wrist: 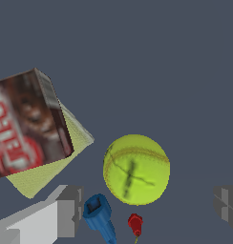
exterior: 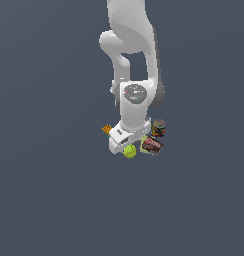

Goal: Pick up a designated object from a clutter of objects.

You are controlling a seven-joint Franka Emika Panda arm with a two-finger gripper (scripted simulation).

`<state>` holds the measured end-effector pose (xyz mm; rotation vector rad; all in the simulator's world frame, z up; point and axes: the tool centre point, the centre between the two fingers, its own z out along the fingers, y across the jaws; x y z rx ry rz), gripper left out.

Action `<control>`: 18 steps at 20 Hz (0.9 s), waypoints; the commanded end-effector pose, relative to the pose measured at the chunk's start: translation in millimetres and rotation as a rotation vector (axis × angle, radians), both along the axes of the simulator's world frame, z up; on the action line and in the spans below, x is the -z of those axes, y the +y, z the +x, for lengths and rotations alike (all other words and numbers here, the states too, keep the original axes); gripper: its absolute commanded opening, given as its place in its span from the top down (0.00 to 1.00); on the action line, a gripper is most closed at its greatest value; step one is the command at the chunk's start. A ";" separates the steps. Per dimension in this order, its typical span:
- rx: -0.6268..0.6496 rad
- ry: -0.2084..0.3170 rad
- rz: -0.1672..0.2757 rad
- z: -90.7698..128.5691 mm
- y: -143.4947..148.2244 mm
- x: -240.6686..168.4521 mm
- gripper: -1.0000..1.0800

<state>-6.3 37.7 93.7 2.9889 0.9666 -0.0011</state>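
The yellow-green tennis ball (wrist: 136, 169) lies on the dark floor, with faint seam lines showing. In the exterior view the ball (exterior: 129, 151) sits just below the white hand. My gripper (wrist: 147, 207) is open, one finger (wrist: 66, 209) on each side, wide apart, and the ball lies between and just beyond the tips, untouched. In the exterior view the gripper (exterior: 125, 146) hovers low over the clutter. A blue piece (wrist: 99, 217) and a tiny red piece (wrist: 135, 224) lie close to the ball, near the fingers.
A flat red-brown box (wrist: 27, 124) rests on a pale yellow-green sheet (wrist: 42, 176) beside the ball; the box also shows in the exterior view (exterior: 152, 145). A dark colourful can (exterior: 158, 128) stands behind it. An orange block (exterior: 107, 129) lies on the exterior view's left of the arm.
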 end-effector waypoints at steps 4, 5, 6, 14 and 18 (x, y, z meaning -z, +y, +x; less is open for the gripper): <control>-0.003 0.000 0.000 -0.5 0.1 2.3 0.04; -0.003 0.000 0.000 -0.5 0.1 3.8 0.04; -0.004 0.000 0.000 -0.6 0.3 5.9 0.04; -0.007 0.000 0.001 -1.7 0.2 39.4 0.04; -0.008 -0.001 0.001 -1.4 0.4 50.1 0.04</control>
